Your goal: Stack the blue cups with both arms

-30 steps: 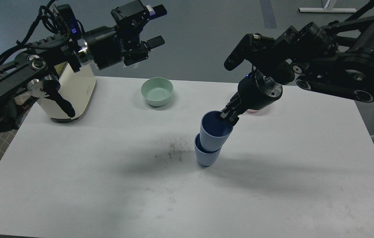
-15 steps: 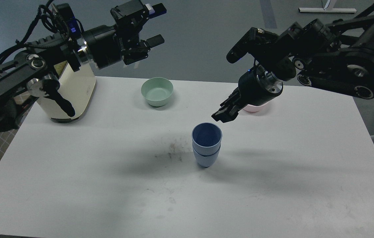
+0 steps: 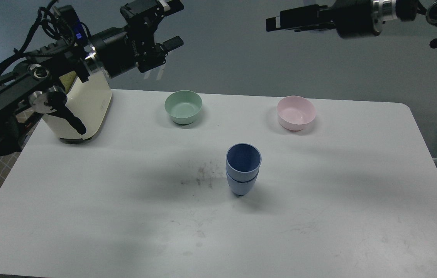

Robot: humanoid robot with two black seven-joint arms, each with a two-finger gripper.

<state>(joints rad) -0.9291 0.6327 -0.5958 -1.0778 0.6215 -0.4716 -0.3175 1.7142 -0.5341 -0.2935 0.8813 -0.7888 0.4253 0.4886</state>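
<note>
My left arm [image 3: 29, 83]: black links, silver joint rings, looped black cables, small blue light, white lettering near its claw [image 3: 170, 24]. My right arm [image 3: 361, 15]: black, one silver ring.

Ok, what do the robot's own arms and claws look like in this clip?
Both arms are black and multi-jointed with silver joint rings. The left arm carries looped black cables and a small blue light; its left claw has two black fingers, one with a white patch behind its tip. The right claw is black, flat and slim.
</note>
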